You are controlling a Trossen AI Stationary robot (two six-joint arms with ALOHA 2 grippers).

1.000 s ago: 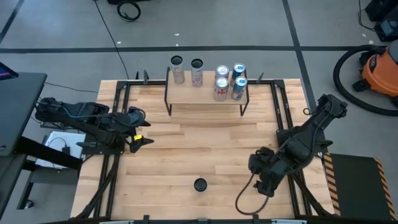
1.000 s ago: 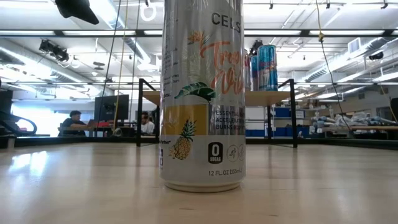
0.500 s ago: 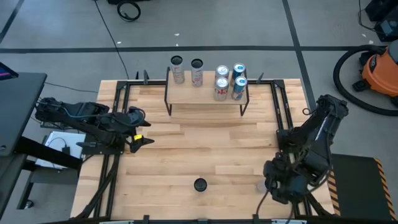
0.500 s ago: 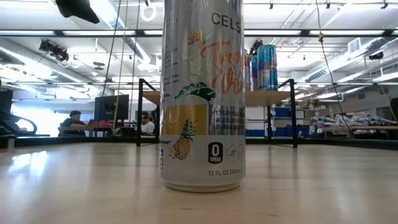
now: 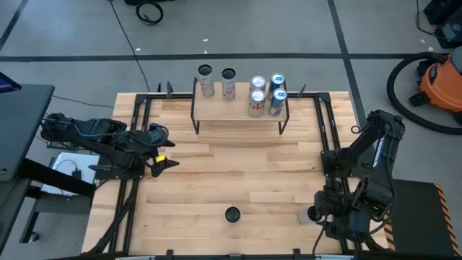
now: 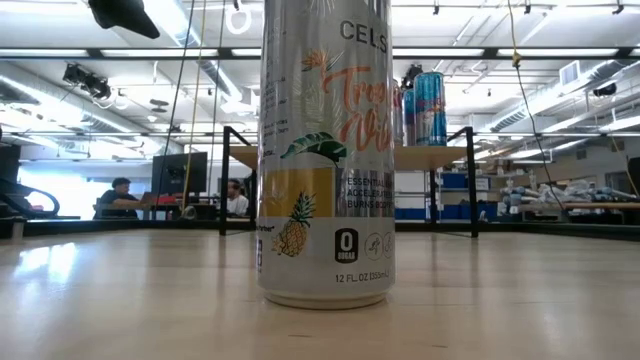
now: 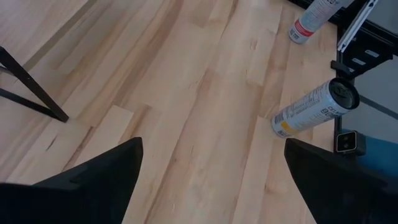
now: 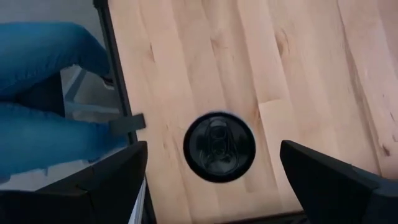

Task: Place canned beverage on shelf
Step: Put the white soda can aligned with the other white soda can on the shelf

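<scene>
The shelf (image 5: 234, 110), a light wooden plank on thin black legs, stands at the table's far middle and carries several cans (image 5: 258, 94); it also shows in the low view (image 6: 440, 155). A tall white pineapple-print can (image 5: 232, 214) stands upright near the front edge, filling the low view (image 6: 325, 150) and showing in the left wrist view (image 7: 314, 107). A second, black-topped can (image 5: 310, 214) stands upright at the near right. My right gripper (image 5: 326, 217) hangs above it, pointing down, open, with the can's top (image 8: 219, 146) between and below its fingers. My left gripper (image 5: 164, 148) waits open at the table's left.
Black rails (image 5: 326, 137) run along the table's left and right sides. A person's legs in blue jeans (image 8: 43, 93) show beyond the table's near right edge. An orange vacuum (image 5: 442, 83) stands on the floor at the right. Bare wood lies between the shelf and the near cans.
My right arm has swung toward the table's right and near edge. The black-topped can at the near right, hidden a second ago, now shows beside it. The left arm and the other cans have kept still.
</scene>
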